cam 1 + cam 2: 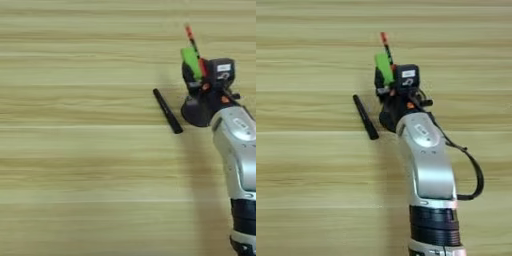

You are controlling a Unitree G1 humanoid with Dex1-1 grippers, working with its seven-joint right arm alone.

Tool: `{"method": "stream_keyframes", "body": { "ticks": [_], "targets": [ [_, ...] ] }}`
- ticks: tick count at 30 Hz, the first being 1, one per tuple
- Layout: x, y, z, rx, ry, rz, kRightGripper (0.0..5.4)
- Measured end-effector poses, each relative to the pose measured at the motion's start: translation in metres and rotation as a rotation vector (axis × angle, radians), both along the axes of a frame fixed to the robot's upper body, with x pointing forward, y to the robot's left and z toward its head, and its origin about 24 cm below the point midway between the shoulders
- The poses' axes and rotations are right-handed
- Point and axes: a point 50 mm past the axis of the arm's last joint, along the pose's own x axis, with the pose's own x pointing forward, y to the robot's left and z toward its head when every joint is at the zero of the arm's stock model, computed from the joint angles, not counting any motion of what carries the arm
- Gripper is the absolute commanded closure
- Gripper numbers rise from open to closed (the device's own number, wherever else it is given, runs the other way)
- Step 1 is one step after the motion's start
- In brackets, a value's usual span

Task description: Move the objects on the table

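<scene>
1. The long black marker [167,111] lies flat on the table [75,165], furthest left of the objects. It runs on a slant, its far end pointing left and its near end pointing right toward the arm. It is clear of the gripper and just beside the dark rounded body at the arm's end.

2. The dark mesh pen cup [387,117] shows only as a dark rounded shape right of the marker's near end, mostly covered by the gripper and wrist. Whether it stands upright or is tilted cannot be told.

3. The small bright-green rectangular block [191,62] sits at the far side of the gripper, slanted, with its long edge running from far-left to near-right. It touches the black parts of the gripper; whether it rests on the cup's rim or is held cannot be told.

4. The thin orange-red-tipped black pen [387,47] sticks out beyond the green block toward the far side of the table, its red tip furthest away. Its near part goes behind the block.

5. The right gripper [200,82] reaches from the near right edge, with the silver forearm [428,160] behind it and a black cable [473,172] looping on its right side. The black fingers are crowded among the block and cup, so I cannot tell if they are spread or pressed together.
</scene>
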Motion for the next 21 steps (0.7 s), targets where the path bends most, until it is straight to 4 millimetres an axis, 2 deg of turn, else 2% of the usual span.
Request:
{"method": "stream_keyframes", "body": {
  "ticks": [4, 10, 21],
  "targets": [
    [-0.006, -0.022, 0.007, -0.021, -0.022, -0.071, 3.3],
    [-0.022, -0.058, 0.006, -0.041, 0.003, -0.192, 3.3],
    [-0.034, -0.088, -0.01, -0.012, 0.069, -0.293, 3.3]
  ]
}}
